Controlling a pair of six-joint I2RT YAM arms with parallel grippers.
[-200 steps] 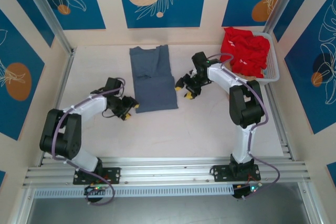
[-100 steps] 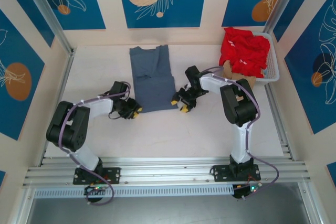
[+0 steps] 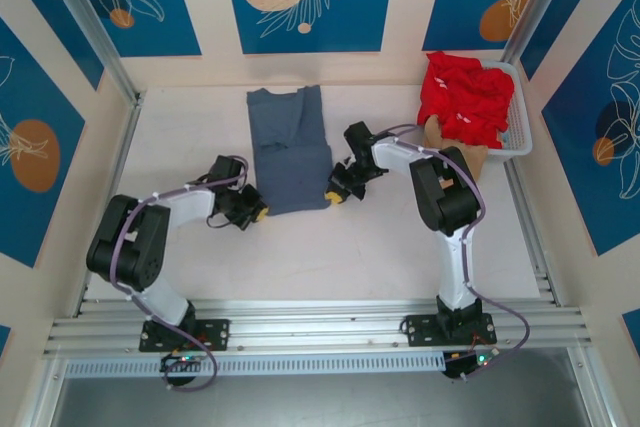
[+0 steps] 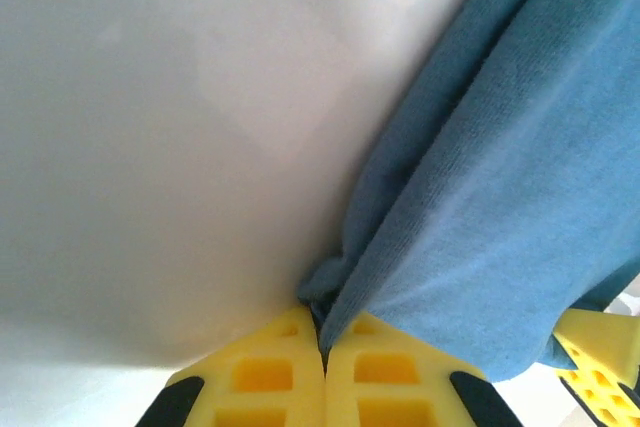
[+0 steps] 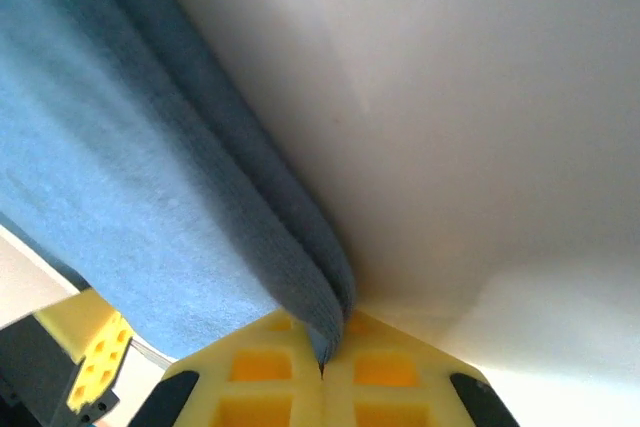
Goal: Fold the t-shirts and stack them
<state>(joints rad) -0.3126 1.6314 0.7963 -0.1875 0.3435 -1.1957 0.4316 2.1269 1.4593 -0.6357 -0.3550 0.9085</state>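
A slate blue-grey t-shirt lies folded lengthwise into a long strip on the white table. My left gripper is shut on its near left corner; the left wrist view has the cloth pinched between the yellow pads. My right gripper is shut on the near right corner, and the folded edge runs into its closed pads. Red t-shirts are heaped in the white basket at the back right.
Aluminium rails and patterned blue walls enclose the white table. A tan object rests beside the basket just behind the right arm.
Both grippers moved in to the blue-grey shirt's near corners and closed on them. The shirt itself has not moved.
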